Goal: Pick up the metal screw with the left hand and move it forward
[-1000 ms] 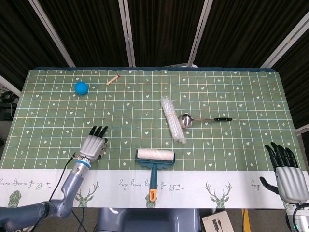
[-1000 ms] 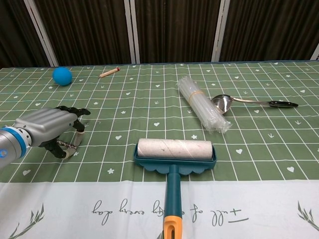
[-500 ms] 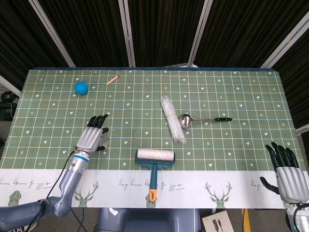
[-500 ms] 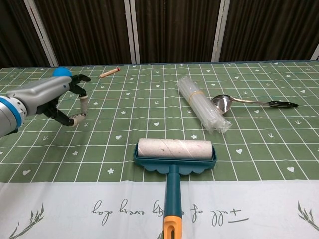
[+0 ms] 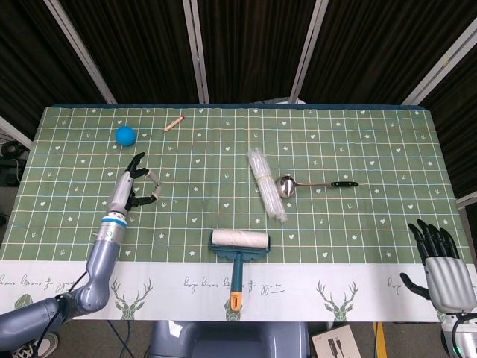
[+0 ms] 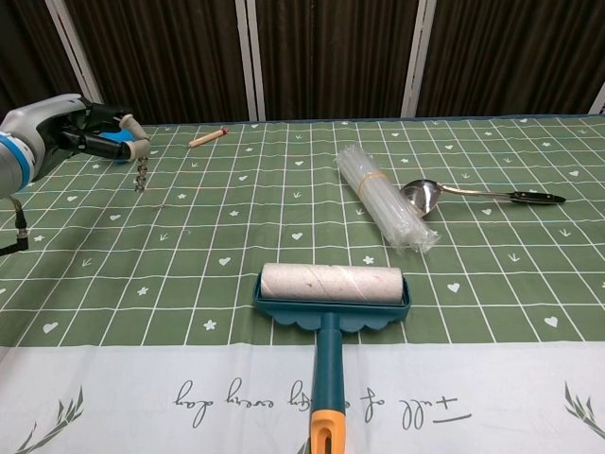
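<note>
One metal screw [image 6: 140, 176]; one left robot hand [image 6: 83, 125].

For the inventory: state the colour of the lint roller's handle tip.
Orange, on the lint roller; its handle tip shows best in the chest view.

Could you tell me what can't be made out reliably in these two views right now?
- Metal screw: tiny in chest view; head view hides it behind the left hand, so how the fingers pinch it is unclear.
- Right hand: cut by the head view's corner, absent from chest view.
- Blue ball: in chest view, mostly hidden behind the left hand.
</note>
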